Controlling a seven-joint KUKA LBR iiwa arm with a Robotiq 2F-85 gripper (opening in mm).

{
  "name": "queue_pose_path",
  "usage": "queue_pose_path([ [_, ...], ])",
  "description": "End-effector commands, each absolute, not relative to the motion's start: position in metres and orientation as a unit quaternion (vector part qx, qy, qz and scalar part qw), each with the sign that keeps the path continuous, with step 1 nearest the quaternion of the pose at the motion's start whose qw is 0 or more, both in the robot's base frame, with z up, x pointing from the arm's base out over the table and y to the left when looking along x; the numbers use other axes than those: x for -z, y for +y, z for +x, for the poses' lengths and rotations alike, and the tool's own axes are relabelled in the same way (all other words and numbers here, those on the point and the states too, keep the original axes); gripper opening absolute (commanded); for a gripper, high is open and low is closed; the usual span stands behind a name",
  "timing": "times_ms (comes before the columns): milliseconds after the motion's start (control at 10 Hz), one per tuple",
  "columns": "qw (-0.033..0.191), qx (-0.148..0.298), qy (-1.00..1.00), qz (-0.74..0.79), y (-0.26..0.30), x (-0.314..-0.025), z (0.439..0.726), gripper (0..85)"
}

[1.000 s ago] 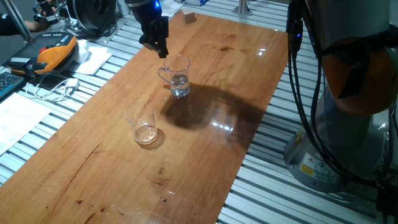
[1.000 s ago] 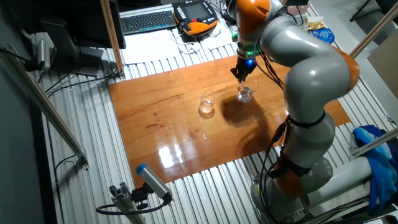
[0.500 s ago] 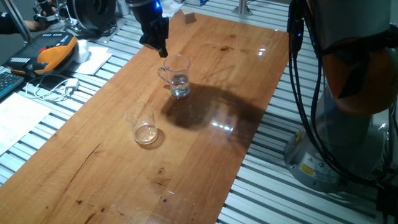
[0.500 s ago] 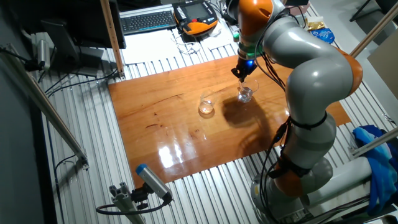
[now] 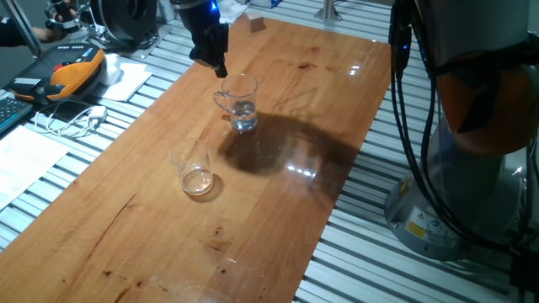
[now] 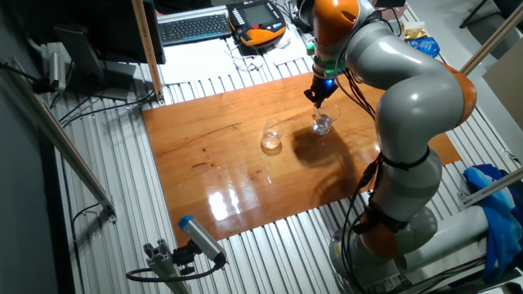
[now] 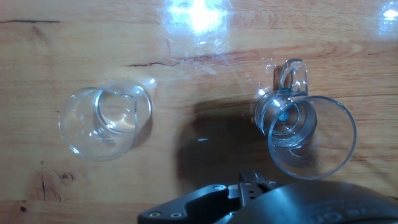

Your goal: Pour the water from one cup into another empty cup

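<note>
Almost nothing has changed over the last second: the black two-finger gripper (image 5: 221,69) hangs in the same spot just above and behind the rim of the clear glass mug with the loop handle (image 5: 238,102), and neither glass has shifted on the glossy wooden table (image 5: 278,194). The mug stands upright with a little clear water (image 5: 244,118) in its bottom, its handle turned toward the table's left edge in the one fixed view; the clear handleless tumbler (image 5: 194,167) stands upright and empty nearby, apart from the mug. The hand view looks straight down into both glasses, mug (image 7: 303,132) to the right and tumbler (image 7: 106,121) to the left, but the fingers themselves show only in part at the bottom edge there, and in the fixed views they are dark and small, though the jaws are closed. The stillness suggests the arm is pausing before its descent; the mug is not yet grasped and pouring has not begun
</note>
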State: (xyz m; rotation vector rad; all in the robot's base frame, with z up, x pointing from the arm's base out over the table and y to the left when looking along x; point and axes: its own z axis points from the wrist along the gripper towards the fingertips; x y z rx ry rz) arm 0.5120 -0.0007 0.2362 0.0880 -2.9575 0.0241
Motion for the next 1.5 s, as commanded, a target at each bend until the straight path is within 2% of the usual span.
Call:
queue_pose_path([
  [0, 0.091, -0.008, -0.995, 0.029, -0.0007, -0.2363, 0.512, 0.0],
  [400, 0.087, -0.009, -0.996, 0.033, -0.0017, -0.2362, 0.512, 0.0],
  [500, 0.079, -0.01, -0.996, 0.035, -0.0017, -0.2362, 0.512, 0.0],
  [600, 0.057, -0.007, -0.998, 0.03, -0.0017, -0.2362, 0.512, 0.0],
  [700, 0.002, -0.001, -0.999, 0.046, -0.0017, -0.2362, 0.512, 0.0],
  [800, -0.002, -0.014, -0.999, 0.051, -0.0017, -0.2362, 0.512, 0.0],
  [900, 0.01, -0.005, -0.999, 0.039, -0.0017, -0.2362, 0.512, 0.0],
  [1400, 0.034, -0.055, -0.998, 0.017, -0.0017, -0.2362, 0.512, 0.0],
])
